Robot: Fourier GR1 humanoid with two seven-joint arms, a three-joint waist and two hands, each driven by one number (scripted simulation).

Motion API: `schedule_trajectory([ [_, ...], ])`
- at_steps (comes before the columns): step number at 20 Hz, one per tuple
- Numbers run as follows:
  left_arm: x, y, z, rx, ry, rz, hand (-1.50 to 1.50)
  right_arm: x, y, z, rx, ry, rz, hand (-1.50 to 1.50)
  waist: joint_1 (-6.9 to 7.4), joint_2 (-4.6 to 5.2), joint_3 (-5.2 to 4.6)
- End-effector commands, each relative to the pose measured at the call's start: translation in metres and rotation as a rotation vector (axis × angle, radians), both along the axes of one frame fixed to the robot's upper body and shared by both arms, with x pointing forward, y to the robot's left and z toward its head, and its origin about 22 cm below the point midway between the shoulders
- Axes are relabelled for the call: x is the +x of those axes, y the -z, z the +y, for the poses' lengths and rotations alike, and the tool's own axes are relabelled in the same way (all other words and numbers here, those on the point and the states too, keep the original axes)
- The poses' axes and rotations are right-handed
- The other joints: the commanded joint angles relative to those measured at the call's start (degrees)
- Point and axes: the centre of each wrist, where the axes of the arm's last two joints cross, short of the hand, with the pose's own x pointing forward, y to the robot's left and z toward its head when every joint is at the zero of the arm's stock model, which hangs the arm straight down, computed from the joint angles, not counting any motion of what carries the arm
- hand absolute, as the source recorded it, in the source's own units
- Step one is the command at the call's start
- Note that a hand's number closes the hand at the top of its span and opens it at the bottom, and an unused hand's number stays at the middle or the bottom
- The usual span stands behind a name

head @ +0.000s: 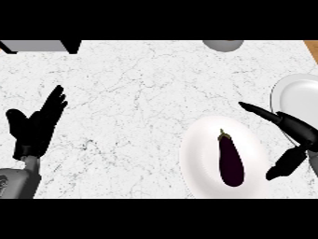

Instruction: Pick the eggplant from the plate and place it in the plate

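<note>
While my right hand hangs open just right of the near plate, fingers stretched up-left and thumb pointing down, the eggplant lies lengthwise on that plate, the far plate sits beyond, and my left hand rests open at the left.

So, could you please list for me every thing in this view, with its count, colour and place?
eggplant: 1, dark purple, lying on the near plate
near plate: 1, white, lower right
far plate: 1, white, right edge
round object: 1, grey, top edge, cut off
box-like object: 1, grey, top left
counter: 1, white marble, under everything
left hand: 1, black, open, resting at left
right hand: 1, black, open, right of the eggplant
</note>
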Motion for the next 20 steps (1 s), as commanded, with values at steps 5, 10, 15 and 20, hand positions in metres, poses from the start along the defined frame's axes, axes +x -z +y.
schedule_trajectory([
  [5, 0.0, 0.006, -0.004, 0.004, -0.009, -0.003, 0.0, -0.002, -0.005, 0.022, -0.222, -0.033, -0.007, -1.5, 0.02, 0.03, 0.01],
  [10, 0.005, 0.005, -0.006, -0.009, 0.001, 0.004, 0.0, 0.0, -0.002, 0.043, -0.275, -0.083, 0.009, -1.5, 0.04, 0.06, 0.02],
  [15, 0.016, -0.008, -0.022, -0.01, -0.003, -0.005, 0.0, 0.005, -0.006, 0.055, -0.341, -0.095, 0.05, -1.5, 0.01, 0.05, 0.02],
  [20, 0.018, -0.018, -0.002, -0.003, -0.008, -0.004, 0.0, 0.003, -0.001, 0.077, -0.354, -0.086, 0.042, -1.5, -0.02, 0.03, 0.02],
])
